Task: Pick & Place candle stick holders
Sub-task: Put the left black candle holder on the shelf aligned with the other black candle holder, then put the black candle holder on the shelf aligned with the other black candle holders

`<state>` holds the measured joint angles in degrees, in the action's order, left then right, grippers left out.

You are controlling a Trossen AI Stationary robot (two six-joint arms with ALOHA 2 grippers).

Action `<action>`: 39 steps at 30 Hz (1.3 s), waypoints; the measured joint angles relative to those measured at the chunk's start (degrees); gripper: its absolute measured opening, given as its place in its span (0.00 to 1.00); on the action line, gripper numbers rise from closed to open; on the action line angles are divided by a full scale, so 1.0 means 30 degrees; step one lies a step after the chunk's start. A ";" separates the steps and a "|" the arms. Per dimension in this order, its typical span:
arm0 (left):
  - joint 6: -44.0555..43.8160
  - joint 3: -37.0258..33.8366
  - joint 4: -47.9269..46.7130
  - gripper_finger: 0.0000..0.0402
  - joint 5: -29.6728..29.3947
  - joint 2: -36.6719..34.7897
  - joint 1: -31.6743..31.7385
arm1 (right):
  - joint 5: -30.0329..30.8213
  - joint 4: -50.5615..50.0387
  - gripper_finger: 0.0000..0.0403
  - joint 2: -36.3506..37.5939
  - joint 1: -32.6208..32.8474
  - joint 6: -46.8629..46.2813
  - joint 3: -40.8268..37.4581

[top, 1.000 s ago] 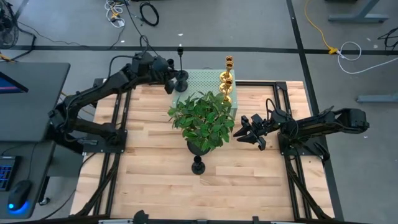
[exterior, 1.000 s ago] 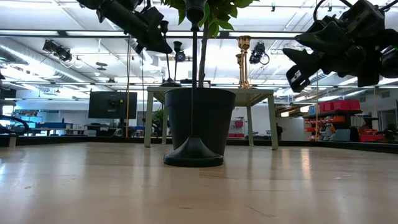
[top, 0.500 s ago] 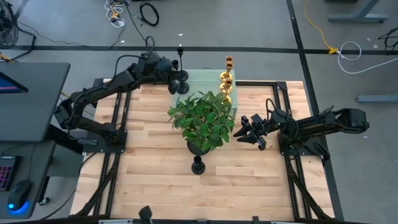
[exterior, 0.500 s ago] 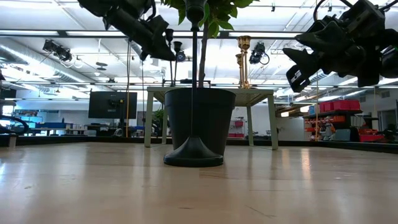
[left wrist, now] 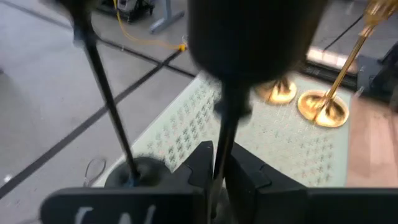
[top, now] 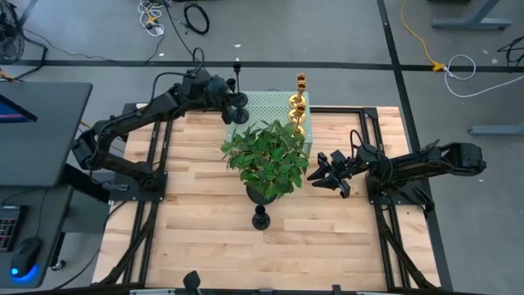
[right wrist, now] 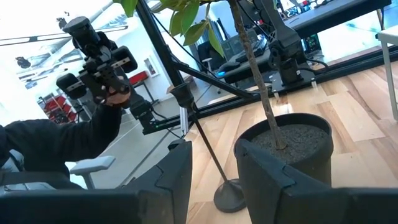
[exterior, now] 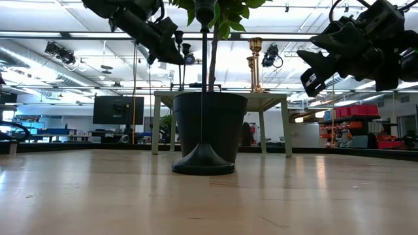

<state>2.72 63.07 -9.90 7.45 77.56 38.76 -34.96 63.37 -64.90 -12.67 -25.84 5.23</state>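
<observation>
My left gripper (top: 224, 94) is shut on a black candlestick (left wrist: 225, 124) over the left end of the pale green raised stand at the table's far edge. A second black candlestick (left wrist: 109, 112) stands by its round base on the stand beside it. Three gold candlesticks (top: 299, 102) stand on the stand's right end. Another black candlestick (top: 260, 217) stands on the wood just near of the plant pot. My right gripper (top: 327, 174) is open and empty, in the air to the right of the plant. My left gripper pinches the black candlestick's thin stem (left wrist: 219, 155) between its two fingers, below the cup (left wrist: 249, 37). The fingers come from the table's left and lie across the stem. The candlestick is upright. Its round base rests on the stand.
A leafy plant (top: 266, 156) in a black pot (exterior: 209, 127) stands mid-table between the arms, its leaves reaching toward the stand. Bare wood (top: 205, 229) lies to the near left and near right. A person's dark sleeve (right wrist: 50, 146) shows in the room beyond the table.
My left gripper has gone down a little over the stand's left end, then kept still for the last half second.
</observation>
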 joint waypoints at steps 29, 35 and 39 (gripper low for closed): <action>-0.0015 -0.0058 0.0019 0.42 0.0154 0.0036 -0.0029 | 0.0000 -0.0030 0.31 0.0000 0.0000 0.0144 0.0000; 0.0294 -0.0036 -0.0805 0.44 0.0168 0.0016 -0.0029 | 0.0000 -0.0066 0.31 0.0000 0.0000 0.0144 0.0000; 0.0347 -0.0036 -0.1257 0.45 0.0120 -0.0123 -0.0029 | 0.0000 -0.0107 0.31 0.0000 0.0000 0.0144 0.0000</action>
<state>3.77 62.96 -13.67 7.81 77.19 38.68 -34.96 63.05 -64.90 -12.67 -25.41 5.23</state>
